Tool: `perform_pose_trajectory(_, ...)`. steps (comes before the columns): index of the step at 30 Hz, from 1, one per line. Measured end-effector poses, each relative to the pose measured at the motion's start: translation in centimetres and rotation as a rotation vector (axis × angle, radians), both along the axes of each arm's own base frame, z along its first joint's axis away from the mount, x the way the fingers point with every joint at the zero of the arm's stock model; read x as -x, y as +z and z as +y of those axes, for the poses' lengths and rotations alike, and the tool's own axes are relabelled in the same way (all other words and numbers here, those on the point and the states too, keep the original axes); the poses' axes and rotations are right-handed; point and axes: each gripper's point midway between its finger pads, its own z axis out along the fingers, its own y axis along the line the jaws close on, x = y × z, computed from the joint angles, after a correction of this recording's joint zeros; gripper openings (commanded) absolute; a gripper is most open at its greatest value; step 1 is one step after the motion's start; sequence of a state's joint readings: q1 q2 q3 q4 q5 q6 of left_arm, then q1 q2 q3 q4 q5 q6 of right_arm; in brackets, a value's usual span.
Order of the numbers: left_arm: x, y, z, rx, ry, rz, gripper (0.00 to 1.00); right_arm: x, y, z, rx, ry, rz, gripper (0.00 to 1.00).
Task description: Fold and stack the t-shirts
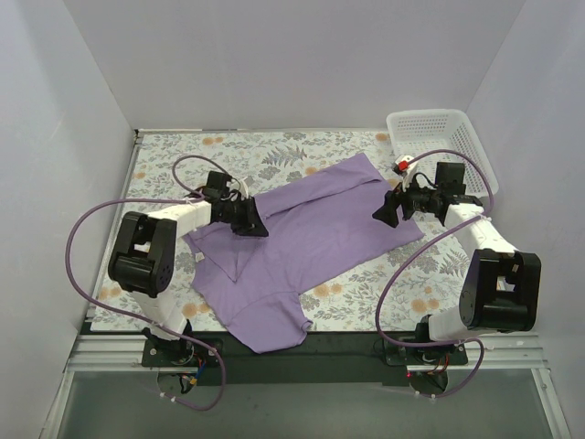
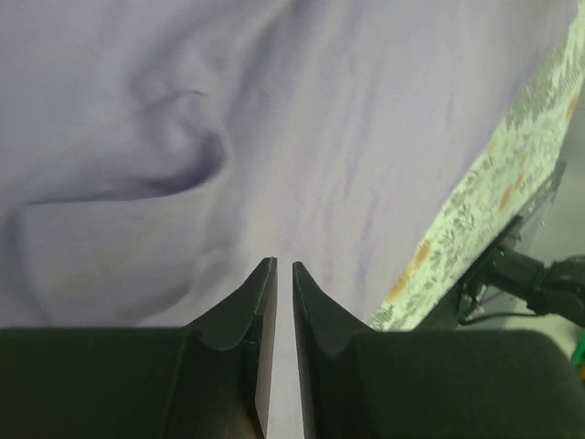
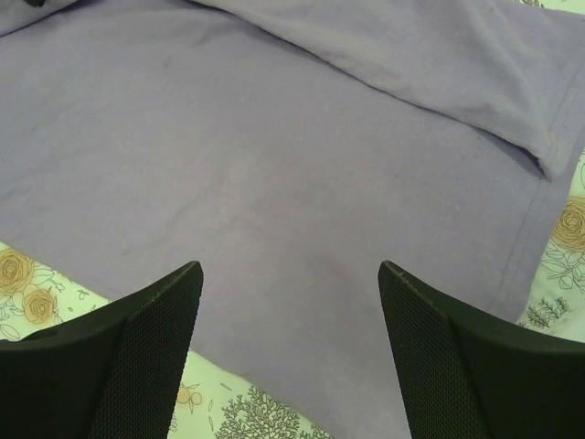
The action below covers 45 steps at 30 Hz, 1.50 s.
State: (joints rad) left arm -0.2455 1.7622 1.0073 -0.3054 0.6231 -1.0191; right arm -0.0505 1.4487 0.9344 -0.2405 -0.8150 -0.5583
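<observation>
Lavender t-shirt [image 1: 320,233], one; left pincer [image 2: 283,267] slightly open; right pincer [image 3: 291,267] spread; one basket [image 1: 430,114]

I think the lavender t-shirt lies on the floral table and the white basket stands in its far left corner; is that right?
Not quite: the top view shows the white basket in the far right corner. The lavender t-shirt does lie on the floral table.

Blocked just beyond the far right corner of the plain lavender-purple short-sleeved cotton t-shirt [image 1: 311,233] by a white plastic lattice basket [image 1: 442,137]. Open over floral-patterned tabletop [image 1: 265,151] past its far edge and off its near right side. Crowded at its left and right edges by the black-and-white left arm [image 1: 174,224] and right arm [image 1: 480,233].
</observation>
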Motion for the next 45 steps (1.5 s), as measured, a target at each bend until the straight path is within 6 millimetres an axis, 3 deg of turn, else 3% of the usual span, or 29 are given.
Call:
perform_pose_trajectory(6,3.0,0.8,-4.0,0.054,-0.11,0.037,0.27,-0.1,0.0,-0.4,-0.001,-0.011,0.002,0.84)
perform_pose_trajectory(8,3.1,1.6,-4.3,0.028,-0.105,-0.005,0.48,-0.1,0.0,-0.5,-0.002,-0.015,0.002,0.84)
perform_pose_trajectory(10,2.1,3.5,-3.0,-0.025,-0.032,-0.109,0.55,-0.2,0.0,-0.6,-0.002,-0.018,0.002,0.84)
perform_pose_trajectory(12,0.7,6.3,-0.9,-0.039,0.064,-0.212,0.55,-0.2,0.0,-0.7,-0.004,-0.019,0.002,0.84)
perform_pose_trajectory(15,-2.2,8.5,2.8,-0.048,0.204,-0.292,0.54,-0.2,0.0,-0.7,-0.005,-0.02,0.002,0.84)
perform_pose_trajectory(18,-3.7,5.7,5.7,-0.097,0.292,-0.228,0.5,-0.1,0.0,-0.7,-0.007,-0.018,0.002,0.84)
perform_pose_trajectory(20,-3.1,2.8,5.9,-0.121,0.293,-0.147,0.49,-0.1,0.0,-0.7,-0.007,-0.018,0.003,0.84)
perform_pose_trajectory(24,-1.9,-0.5,5.6,-0.149,0.277,-0.038,0.47,-0.2,-0.2,-0.7,-0.008,-0.017,0.01,0.84)
perform_pose_trajectory(37,-2.3,-2.1,4.9,-0.141,0.253,0.011,0.42,-0.2,-0.4,-0.6,-0.01,-0.017,0.017,0.84)
perform_pose_trajectory(45,-2.4,-2.0,4.9,-0.141,0.239,0.002,0.23,-0.2,-0.4,-0.7,-0.011,-0.018,0.017,0.85)
